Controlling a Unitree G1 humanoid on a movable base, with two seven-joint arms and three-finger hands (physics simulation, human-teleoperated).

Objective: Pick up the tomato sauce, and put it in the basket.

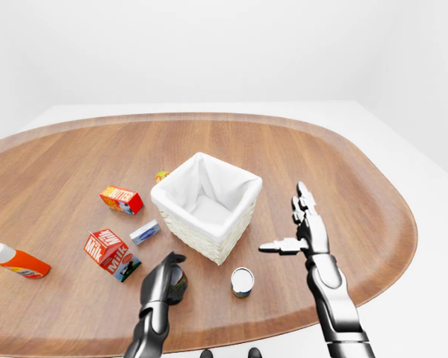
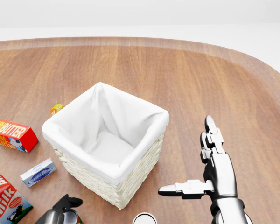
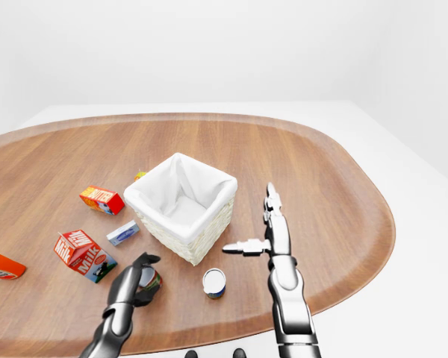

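A small dark can with a red label, the tomato sauce (image 3: 150, 280), stands on the wooden table near the bottom of the eye views, left of the basket's near corner. My left hand (image 1: 171, 273) has its dark fingers curled round it, still on the table. The white-lined wicker basket (image 1: 203, 240) stands at the table's middle, open and empty. My right hand (image 1: 293, 224) is open to the right of the basket, fingers straight and thumb pointing left, holding nothing.
A second can with a white top (image 1: 242, 282) stands between my hands. Left of the basket lie a butter box (image 1: 122, 199), a milk carton (image 1: 108, 250), a small blue-white box (image 1: 145, 232) and an orange bottle (image 1: 19, 261). A small yellow object (image 1: 161, 176) lies beyond the basket.
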